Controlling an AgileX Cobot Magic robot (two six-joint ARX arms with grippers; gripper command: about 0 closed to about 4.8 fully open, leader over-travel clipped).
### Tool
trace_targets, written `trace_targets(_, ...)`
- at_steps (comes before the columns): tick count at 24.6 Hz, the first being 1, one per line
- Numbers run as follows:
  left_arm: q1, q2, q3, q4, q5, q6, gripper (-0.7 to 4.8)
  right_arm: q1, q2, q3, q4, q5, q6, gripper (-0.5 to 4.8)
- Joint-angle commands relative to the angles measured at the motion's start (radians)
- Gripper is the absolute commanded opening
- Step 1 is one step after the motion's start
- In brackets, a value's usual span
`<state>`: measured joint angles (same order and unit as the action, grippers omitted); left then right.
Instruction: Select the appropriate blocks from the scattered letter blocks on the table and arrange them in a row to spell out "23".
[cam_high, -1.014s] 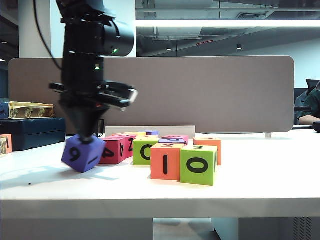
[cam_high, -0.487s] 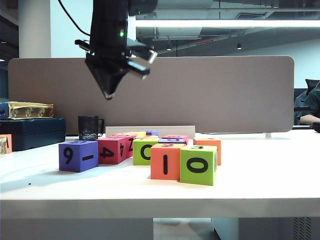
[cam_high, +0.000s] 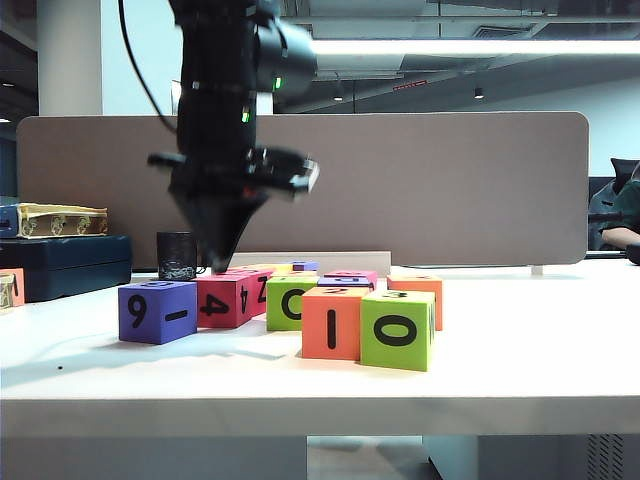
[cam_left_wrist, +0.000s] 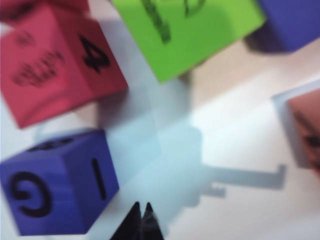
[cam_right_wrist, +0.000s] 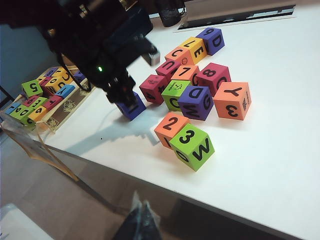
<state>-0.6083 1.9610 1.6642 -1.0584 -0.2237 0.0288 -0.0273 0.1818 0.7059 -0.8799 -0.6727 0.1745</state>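
Currently the orange block (cam_high: 330, 323) and the lime-green block (cam_high: 397, 330) sit touching, side by side, at the lower centre of the exterior view, on the surface (cam_high: 520, 370). The left gripper (cam_high: 219, 262) hangs clenched and empty at centre left of that view, its tip over the pink block (cam_high: 228, 298) — beside the purple block (cam_high: 156, 311).

Risk: any descent from this position would likely strike the pink or purple block and could nudge neighbours toward the finished pair, skewing the row.

Only the right wrist view shows the pair's top faces, reading "2" (cam_right_wrist: 171, 129) and "3" (cam_right_wrist: 192, 146); the exterior view shows "I" and "O" instead. The right gripper (cam_right_wrist: 142, 220) appears at bottom centre of its view, off the surface edge, seemingly clenched and empty.
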Motion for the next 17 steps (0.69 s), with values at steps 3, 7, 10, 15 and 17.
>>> trace_targets(3,0.040,0.009,-0.055,0.032,0.000,-0.003,-0.06,-0.001,0.002,0.003,0.018,0.001,0.000,-0.01)
trace_targets(7,0.079,0.009,-0.074,0.048,0.000,-0.003,-0.07,-0.001,0.002,0.003,0.018,0.001,0.000,-0.01)
trace_targets(10,0.126,0.009,-0.076,0.065,-0.011,-0.002,-0.06,-0.001,0.002,0.003,0.018,0.002,0.000,-0.01)
trace_targets(15,0.189,0.009,-0.076,0.144,-0.082,0.006,-0.06,-0.001,0.002,0.003,0.017,0.001,0.000,-0.01)
trace_targets(17,0.210,0.009,-0.076,0.166,-0.091,0.009,-0.06,-0.001,0.002,0.003,0.017,0.001,0.000,-0.01)
